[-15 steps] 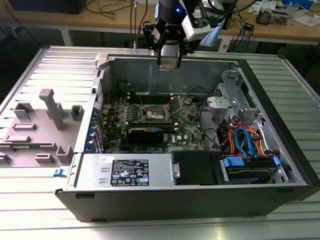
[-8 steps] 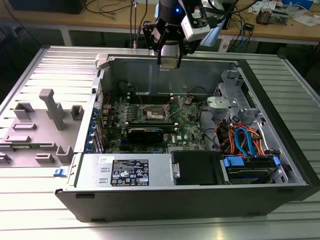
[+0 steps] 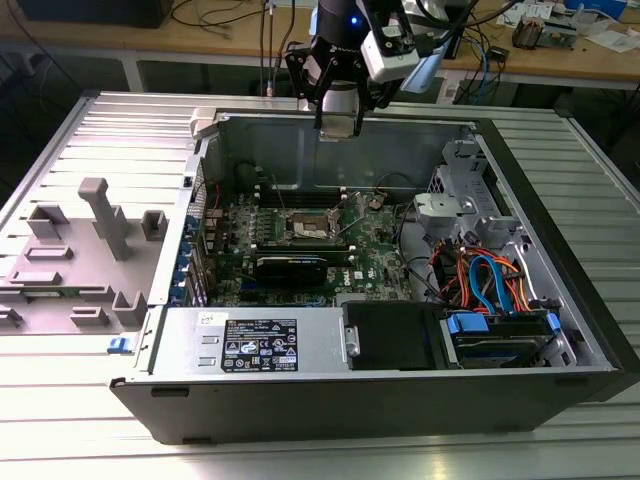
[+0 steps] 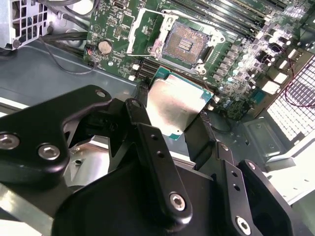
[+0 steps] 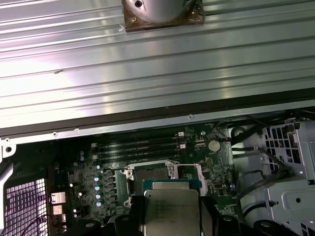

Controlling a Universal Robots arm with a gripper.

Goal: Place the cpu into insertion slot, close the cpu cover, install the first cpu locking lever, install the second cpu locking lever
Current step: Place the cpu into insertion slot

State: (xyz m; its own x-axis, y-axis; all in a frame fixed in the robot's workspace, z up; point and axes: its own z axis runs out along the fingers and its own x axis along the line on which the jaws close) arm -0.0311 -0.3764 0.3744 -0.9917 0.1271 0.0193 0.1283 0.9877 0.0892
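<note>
At the exterior view's left a grey holder [image 3: 105, 215] lies beside the open computer case [image 3: 400, 400], and the gripper [image 3: 340, 125] hangs over its rear wall. In the second wrist view the jaws are clamped on one cpu [image 4: 177, 103], silver top toward the camera and two edges hidden behind the fingers [image 4: 140, 118]. It is held apart from the single bare insertion slot [image 4: 186, 43], whose cpu cover [image 4: 134, 35] stands open.

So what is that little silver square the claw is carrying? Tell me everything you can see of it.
It is the cpu, a small flat square chip: a silver-grey metal top with faint print, on a green base that shows as a thin border. The claw grips it by two opposite edges between black fingers, metal side facing the wrist cameras. It hangs in the air, apart from the empty insertion slot.
</note>
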